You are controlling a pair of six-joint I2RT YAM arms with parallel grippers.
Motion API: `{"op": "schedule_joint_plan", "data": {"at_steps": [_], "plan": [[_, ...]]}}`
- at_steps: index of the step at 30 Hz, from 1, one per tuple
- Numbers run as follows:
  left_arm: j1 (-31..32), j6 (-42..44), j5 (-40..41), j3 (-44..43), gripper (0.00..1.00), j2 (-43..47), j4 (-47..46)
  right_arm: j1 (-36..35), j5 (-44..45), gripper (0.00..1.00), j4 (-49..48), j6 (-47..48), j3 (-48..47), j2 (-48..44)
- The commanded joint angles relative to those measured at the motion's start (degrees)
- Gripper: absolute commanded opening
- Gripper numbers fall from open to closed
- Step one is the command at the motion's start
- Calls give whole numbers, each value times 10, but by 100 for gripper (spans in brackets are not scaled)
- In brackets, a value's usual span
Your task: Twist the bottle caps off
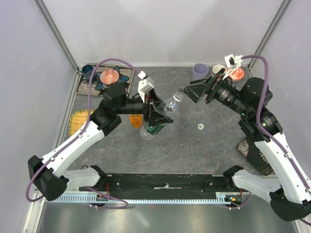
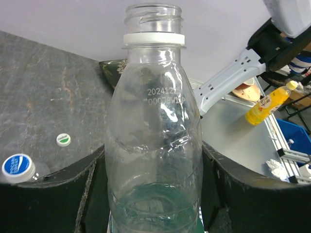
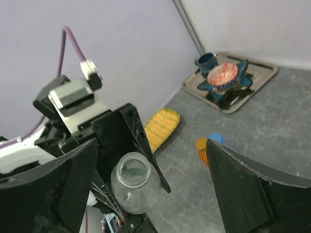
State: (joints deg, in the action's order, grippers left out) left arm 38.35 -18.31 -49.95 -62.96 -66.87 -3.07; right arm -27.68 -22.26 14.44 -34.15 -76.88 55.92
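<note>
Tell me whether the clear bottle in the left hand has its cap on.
No: the clear bottle shows bare neck threads and an open mouth.

In the left gripper [image 1: 159,114] 1 bottle [image 1: 171,105], right gripper [image 1: 187,92] beside its mouth, 1 cap [image 1: 200,126] on the table [image 1: 194,150] rightward, 1 tray [image 1: 81,86] far-left.

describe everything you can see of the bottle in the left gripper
The bottle is clear thin plastic, seemingly empty, with a green label low on its body and a stamped code on the shoulder. Its cap is off: bare threads and an open mouth, with a white ring beneath. It is held tilted, mouth toward the open right gripper, which does not seem to touch it. The left gripper clamps its body from both sides.
</note>
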Motion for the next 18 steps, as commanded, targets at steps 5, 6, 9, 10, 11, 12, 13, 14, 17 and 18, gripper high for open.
{"op": "schedule_joint_plan", "data": {"at_steps": [5, 6, 9, 10, 11, 12, 13, 14, 17, 18], "plan": [[30, 24, 15, -66, 34, -41, -19, -51, 24, 98, 41, 49, -13, 11], [31, 24, 19, -67, 34, -43, -19, -53, 25, 98, 43, 51, -14, 15], [32, 27, 31, -71, 34, -47, -19, -56, 27, 96, 45, 55, -11, 18], [32, 29, 35, -71, 34, -46, -19, -57, 28, 93, 45, 56, -9, 18], [32, 32, 39, -71, 34, -43, -19, -59, 28, 91, 45, 56, -8, 19], [32, 33, 42, -71, 34, -43, -19, -60, 30, 89, 45, 57, -6, 21], [32, 34, 42, -72, 34, -42, -19, -60, 29, 84, 45, 57, -4, 23], [32, 35, 42, -72, 34, -42, -19, -62, 29, 81, 44, 57, -4, 23], [32, 36, 42, -71, 34, -41, -19, -62, 26, 67, 44, 57, -1, 29], [32, 37, 42, -70, 34, -40, -19, -64, 27, 63, 45, 57, -1, 31]]}}
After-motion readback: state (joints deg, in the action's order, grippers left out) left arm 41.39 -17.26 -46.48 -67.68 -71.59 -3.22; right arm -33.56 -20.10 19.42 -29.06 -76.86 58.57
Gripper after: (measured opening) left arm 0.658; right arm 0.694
